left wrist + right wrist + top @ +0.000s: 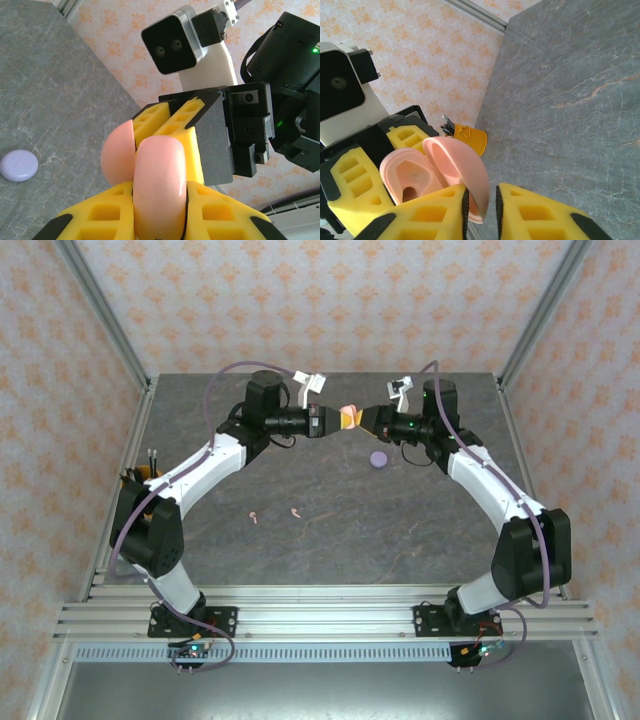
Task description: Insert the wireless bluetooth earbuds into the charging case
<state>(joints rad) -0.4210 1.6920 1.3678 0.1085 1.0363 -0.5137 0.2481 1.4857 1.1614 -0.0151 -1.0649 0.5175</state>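
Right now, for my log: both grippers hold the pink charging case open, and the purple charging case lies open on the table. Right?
No: the purple charging case lies closed on the table, as the left wrist view shows. And only the left gripper holds the pink one; the right is still closing on its lid.

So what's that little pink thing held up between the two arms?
It's a small round pale pink case of smooth, glossy-looking plastic, hinged open like a clamshell and held in mid-air. The left gripper is shut on its base half, whose inside shows moulded hollows. The domed lid stands up from it, its rim between the fingers of the right gripper; they are still closing on it. Nothing else touches it.
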